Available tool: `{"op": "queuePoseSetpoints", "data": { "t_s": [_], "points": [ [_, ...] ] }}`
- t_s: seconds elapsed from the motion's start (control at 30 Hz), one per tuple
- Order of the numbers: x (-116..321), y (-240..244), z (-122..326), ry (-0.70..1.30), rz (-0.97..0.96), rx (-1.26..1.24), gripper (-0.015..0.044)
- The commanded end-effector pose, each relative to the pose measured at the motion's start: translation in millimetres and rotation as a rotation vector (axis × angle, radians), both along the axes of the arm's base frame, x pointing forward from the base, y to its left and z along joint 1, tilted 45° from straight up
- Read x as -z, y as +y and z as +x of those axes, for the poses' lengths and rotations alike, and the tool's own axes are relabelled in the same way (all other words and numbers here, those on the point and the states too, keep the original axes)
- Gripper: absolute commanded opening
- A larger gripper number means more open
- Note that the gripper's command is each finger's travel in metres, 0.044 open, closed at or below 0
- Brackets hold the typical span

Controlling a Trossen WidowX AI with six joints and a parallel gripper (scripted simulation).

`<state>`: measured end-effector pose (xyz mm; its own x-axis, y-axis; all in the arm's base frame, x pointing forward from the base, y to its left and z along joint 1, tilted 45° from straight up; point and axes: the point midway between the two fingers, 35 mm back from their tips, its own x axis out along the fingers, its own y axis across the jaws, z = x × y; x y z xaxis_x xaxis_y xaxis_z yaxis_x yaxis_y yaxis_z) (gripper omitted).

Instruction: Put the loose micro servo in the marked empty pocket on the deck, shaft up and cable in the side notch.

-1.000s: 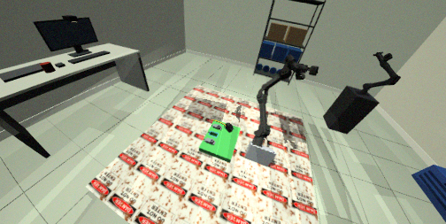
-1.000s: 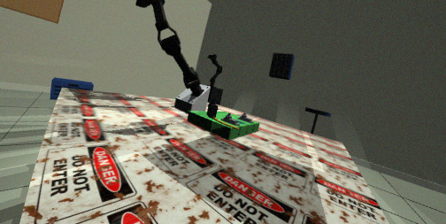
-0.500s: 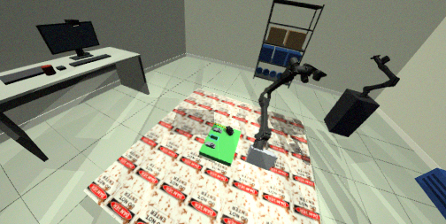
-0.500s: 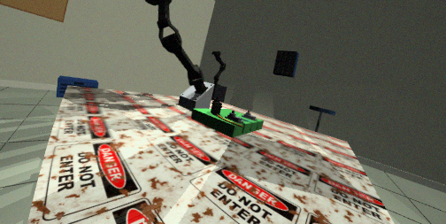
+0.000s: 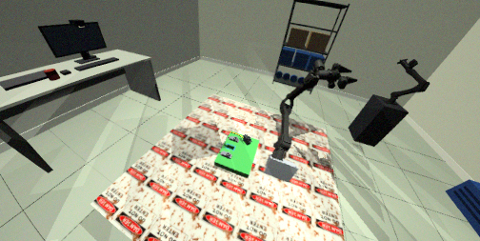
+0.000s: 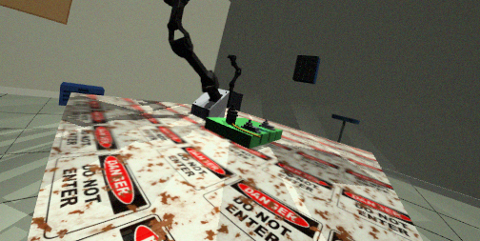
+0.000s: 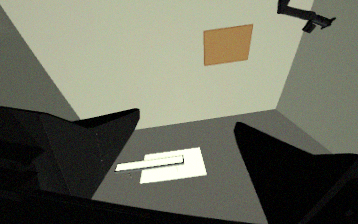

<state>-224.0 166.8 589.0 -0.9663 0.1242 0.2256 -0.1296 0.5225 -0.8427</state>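
The green deck [image 5: 238, 165] [image 6: 224, 130] lies on the patterned table top. A black servo-like block [image 5: 247, 139] [image 6: 231, 115] stands on the deck near one edge, with a red and yellow cable beside it; it looks like the loose servo, but its shaft and ears are too small to make out. Two dark grey servos [image 5: 233, 139] [image 5: 226, 154] sit along one side of the deck. A dark, blue-edged spot [image 5: 230, 147] between them looks like the marked pocket. My gripper [image 5: 353, 75] [image 7: 187, 119] is open and empty, raised high and far from the deck, pointing away from it.
My arm's grey base [image 5: 282, 169] [image 6: 202, 109] stands beside the deck. Away from the table are a white desk [image 5: 129, 58] with a monitor, a shelf rack [image 5: 321, 4], and a black pedestal [image 5: 378, 120] with a second arm. An orange-brown board [image 7: 228, 45] hangs on the wall.
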Motion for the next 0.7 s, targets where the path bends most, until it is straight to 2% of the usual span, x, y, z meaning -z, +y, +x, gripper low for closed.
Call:
{"op": "queuePoseSetpoints", "data": {
  "t_s": [0.0, 0.67],
  "points": [
    [10.1, 21.4, 3.3, -0.004, -0.092, 0.056, 0.0440],
    [55.1, 106.6, 46.3, 0.045, -0.488, 0.331, 0.0440]
  ]
}}
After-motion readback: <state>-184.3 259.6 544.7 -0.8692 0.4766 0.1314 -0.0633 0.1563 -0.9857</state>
